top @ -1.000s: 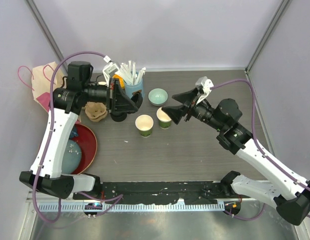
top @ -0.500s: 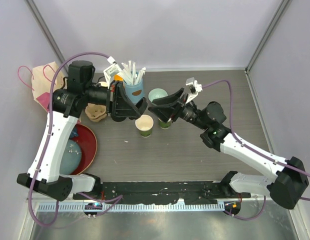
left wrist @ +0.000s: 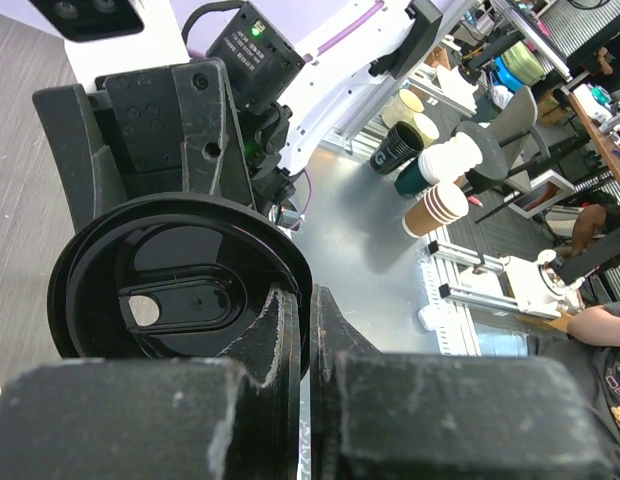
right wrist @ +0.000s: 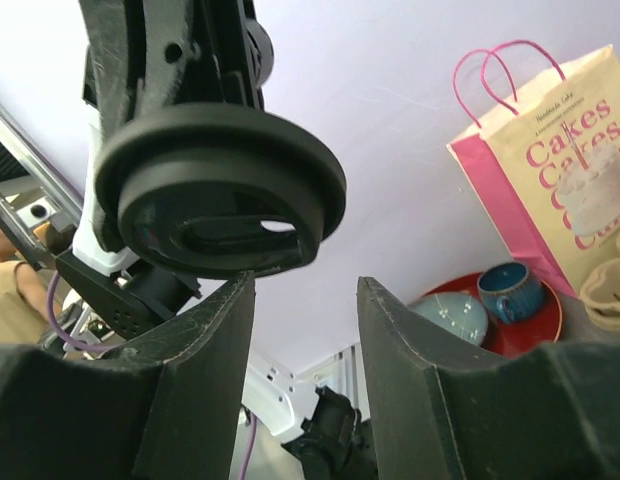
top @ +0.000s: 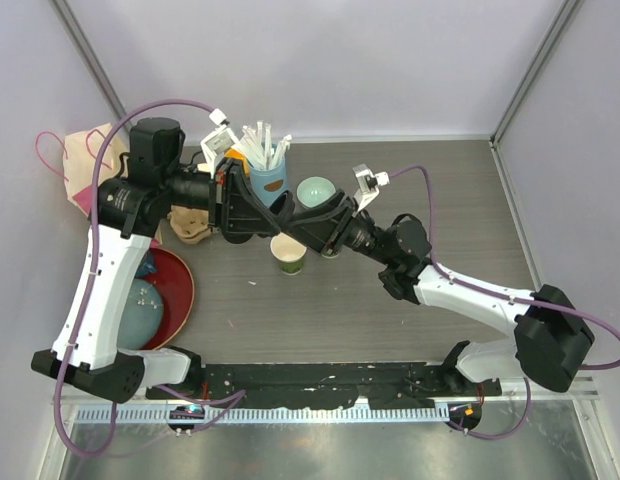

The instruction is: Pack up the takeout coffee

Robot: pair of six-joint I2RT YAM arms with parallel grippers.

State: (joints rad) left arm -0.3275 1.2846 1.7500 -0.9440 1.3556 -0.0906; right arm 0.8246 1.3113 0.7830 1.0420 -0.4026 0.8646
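Top view: one green cup stands open and empty mid-table. The second cup, at its 3 o'clock, is half hidden under the right gripper. A blue cup of straws is at 12, a pale bowl at 1.

Left wrist: the left gripper pinches the black lid by its rim.

Right wrist: the right fingers are spread below that lid. A cake bag is at 2 o'clock, and a red plate holding a blue mug at 4.

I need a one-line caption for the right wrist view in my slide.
Open right gripper facing the black lid held by the left gripper; pink cake bag beyond.
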